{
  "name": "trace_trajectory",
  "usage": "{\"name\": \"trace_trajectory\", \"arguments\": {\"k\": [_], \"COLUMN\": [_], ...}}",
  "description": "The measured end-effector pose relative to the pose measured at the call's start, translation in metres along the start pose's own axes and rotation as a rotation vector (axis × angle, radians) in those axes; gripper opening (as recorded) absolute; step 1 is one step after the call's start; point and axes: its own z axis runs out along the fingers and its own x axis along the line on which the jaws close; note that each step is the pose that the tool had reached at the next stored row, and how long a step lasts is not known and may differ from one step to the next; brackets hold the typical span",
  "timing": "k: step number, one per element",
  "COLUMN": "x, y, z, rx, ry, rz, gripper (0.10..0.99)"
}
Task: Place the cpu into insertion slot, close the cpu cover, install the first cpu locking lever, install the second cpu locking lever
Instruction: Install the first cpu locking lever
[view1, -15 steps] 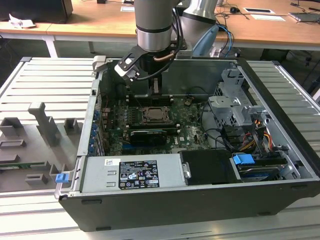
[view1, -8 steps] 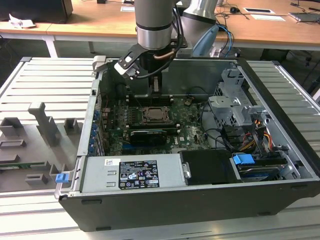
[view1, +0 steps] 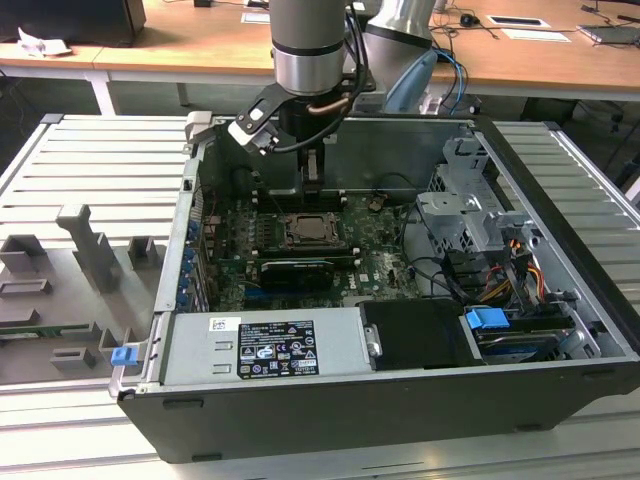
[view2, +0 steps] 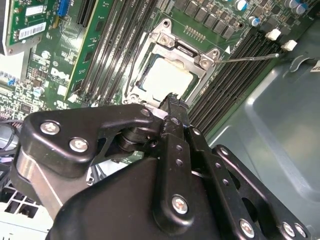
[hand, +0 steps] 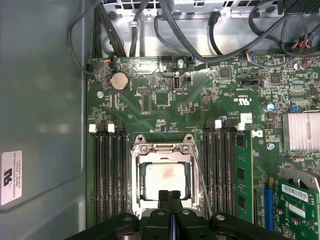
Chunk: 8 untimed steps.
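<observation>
- The exterior view takes in the whole open computer case, with the arm reaching down into it and the gripper hanging just above the insertion slot on the green motherboard.
- In the first wrist view the gripper has its two fingertips pressed together with nothing between them, over the slot's edge.
- There the cpu sits in the slot, its pale top showing through the window of the cpu cover, which lies flat over it.
- The second wrist view adds a thin locking lever sticking out sideways from a corner of the cover, clear of the board.
- Black memory slots flank the socket. A green memory stick, a coin battery and a finned heatsink lie around it, with dark cables along the board's edge.
- In the exterior view a black card lies nearer than the socket, a power supply nearer again, and a drive cage to the exterior view's right.
- The case rests on a ribbed metal table with grey fixtures at the exterior view's left. Wooden desks stand beyond it.
</observation>
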Motion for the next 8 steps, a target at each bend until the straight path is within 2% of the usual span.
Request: {"name": "trace_trajectory", "arguments": {"k": [4,8], "x": [0.0001,0.0004], "y": [0.0003,0.0011], "z": [-0.0047,-0.0145], "rx": [0.000,0.000], "ry": [0.0000,-0.0001], "rz": [0.001,0.002], "gripper": [0.106,0.106]}}
